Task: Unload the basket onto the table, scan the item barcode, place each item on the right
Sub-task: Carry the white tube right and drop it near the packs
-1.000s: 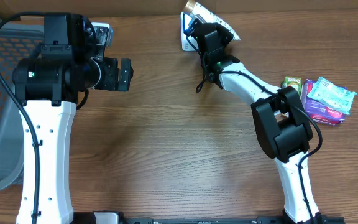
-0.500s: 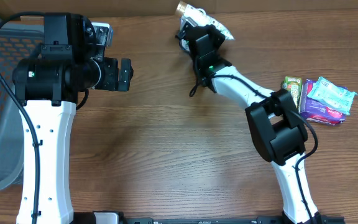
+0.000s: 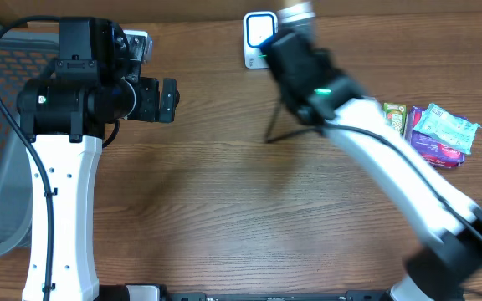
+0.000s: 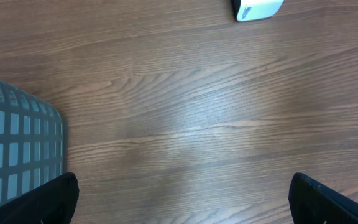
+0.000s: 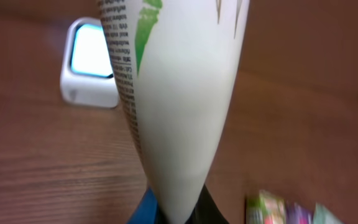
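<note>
Your left hand (image 3: pixel 164 100) hangs released, well left of the scanner (image 3: pixel 259 29). Just right of the scanner, your right hand (image 5: pixel 173 213) is clenched on the white packet (image 5: pixel 179 93), held above the desk (image 3: pixel 224 184).

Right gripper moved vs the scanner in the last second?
Yes. In overhead the right gripper, shut on the packet, has shifted right off the white scanner, now uncovered.

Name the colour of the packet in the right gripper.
The packet is mostly white with green marks; right wrist view.
</note>
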You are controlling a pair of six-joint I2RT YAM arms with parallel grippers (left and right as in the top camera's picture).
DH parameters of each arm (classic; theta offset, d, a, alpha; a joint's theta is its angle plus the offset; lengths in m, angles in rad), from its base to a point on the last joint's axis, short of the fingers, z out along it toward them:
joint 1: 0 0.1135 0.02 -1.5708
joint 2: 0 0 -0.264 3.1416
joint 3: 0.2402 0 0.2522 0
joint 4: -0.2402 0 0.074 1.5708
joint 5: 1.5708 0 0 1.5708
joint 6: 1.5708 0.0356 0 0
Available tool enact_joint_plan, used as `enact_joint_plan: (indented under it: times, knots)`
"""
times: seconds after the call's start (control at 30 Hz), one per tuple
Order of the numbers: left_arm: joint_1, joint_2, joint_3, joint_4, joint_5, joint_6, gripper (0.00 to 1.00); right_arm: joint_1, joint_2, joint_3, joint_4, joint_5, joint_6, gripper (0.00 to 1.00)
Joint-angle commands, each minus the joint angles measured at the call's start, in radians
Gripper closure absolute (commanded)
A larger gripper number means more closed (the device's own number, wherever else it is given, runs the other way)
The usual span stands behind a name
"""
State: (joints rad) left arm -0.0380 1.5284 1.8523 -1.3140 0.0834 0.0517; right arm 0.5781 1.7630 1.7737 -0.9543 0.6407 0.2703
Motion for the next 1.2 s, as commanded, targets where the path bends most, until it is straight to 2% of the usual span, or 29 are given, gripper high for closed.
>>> enact_joint_plan:
  times: [0.0, 0.13, 0.17, 0.23, 0.37, 0.53, 0.67, 0.7, 0.73, 0.77, 0.8, 0.87, 1.03, 1.17]
  knots:
    - [-0.002, 0.003, 0.008, 0.002, 0.011, -0.006, 0.00, -0.090, -0.078, 0.017, -0.140, 0.023, 0.476, 0.96]
    - [-0.002, 0.003, 0.008, 0.002, 0.011, -0.006, 0.00, -0.211, -0.090, 0.011, -0.415, 0.023, 0.818, 0.96]
    - [-0.002, 0.003, 0.008, 0.002, 0.011, -0.006, 0.00, -0.272, -0.085, -0.010, -0.494, 0.019, 0.943, 0.96]
    - [-0.002, 0.003, 0.008, 0.002, 0.011, -0.006, 0.01, -0.328, -0.084, -0.052, -0.521, 0.003, 1.038, 0.96]
    - [-0.002, 0.003, 0.008, 0.002, 0.011, -0.006, 0.00, -0.424, -0.084, -0.176, -0.460, -0.064, 1.137, 0.96]
    - [-0.002, 0.003, 0.008, 0.002, 0.011, -0.006, 0.00, -0.520, -0.084, -0.399, -0.163, -0.172, 1.140, 0.96]
    - [-0.002, 0.003, 0.008, 0.002, 0.011, -0.006, 0.00, -0.558, -0.084, -0.443, -0.098, -0.175, 1.173, 0.96]
    - [-0.002, 0.003, 0.008, 0.002, 0.011, -0.006, 0.01, -0.564, -0.084, -0.443, -0.097, -0.175, 1.173, 0.90]
    - [-0.002, 0.003, 0.008, 0.002, 0.011, -0.006, 0.01, -0.578, -0.088, -0.441, -0.097, -0.175, 1.173, 0.70]
    - [-0.002, 0.003, 0.008, 0.002, 0.011, -0.006, 0.00, -0.586, -0.090, -0.438, -0.102, -0.175, 1.173, 0.60]
    - [-0.002, 0.003, 0.008, 0.002, 0.011, -0.006, 0.00, -0.593, -0.092, -0.436, -0.106, -0.174, 1.169, 0.43]
    - [-0.002, 0.003, 0.008, 0.002, 0.011, -0.006, 0.00, -0.607, -0.110, -0.420, -0.117, -0.175, 1.099, 0.00]
    - [-0.002, 0.003, 0.008, 0.002, 0.011, -0.006, 0.00, -0.602, -0.170, -0.333, -0.167, -0.198, 0.766, 0.00]
    - [-0.002, 0.003, 0.008, 0.002, 0.011, -0.006, 0.00, -0.590, -0.233, -0.235, -0.258, -0.348, 0.503, 0.00]
